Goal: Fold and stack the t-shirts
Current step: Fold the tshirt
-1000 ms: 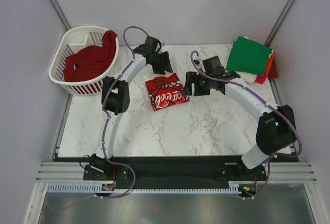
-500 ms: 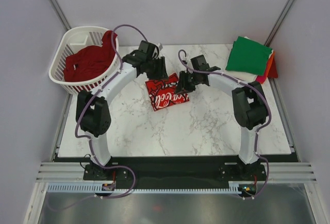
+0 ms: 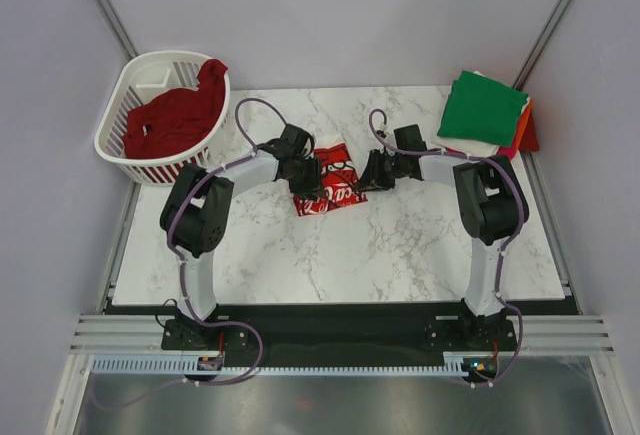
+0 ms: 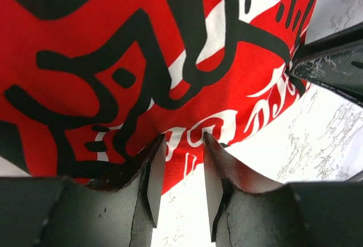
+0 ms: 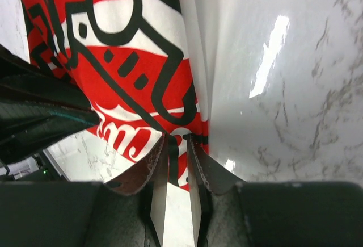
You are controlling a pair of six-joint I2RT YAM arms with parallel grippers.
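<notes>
The Coca-Cola t-shirt (image 3: 335,187), folded small, red and white print up, lies mid-table. It also fills much of the left wrist view (image 4: 142,48) and shows in the left half of the right wrist view (image 5: 130,59). My left gripper (image 3: 308,173) is down at its left edge; its jaws (image 4: 181,139) stand a little apart, with the shirt's edge at the tips. My right gripper (image 3: 370,170) is down at its right edge, jaws (image 5: 177,138) nearly closed with cloth between the tips. A green t-shirt (image 3: 485,105) tops a folded stack at the far right, over white (image 3: 482,148) and orange (image 3: 522,127) ones.
A white slatted basket (image 3: 120,95) stands at the far left off the table's corner and holds a dark red t-shirt (image 3: 175,120). Grey walls close in both sides. The marble table (image 3: 400,245) runs to its front edge by the arm bases.
Both arms have dropped from above the Coca-Cola shirt down to the table, one at each side of it. The shirt has shifted slightly and its far edge looks lifted.
</notes>
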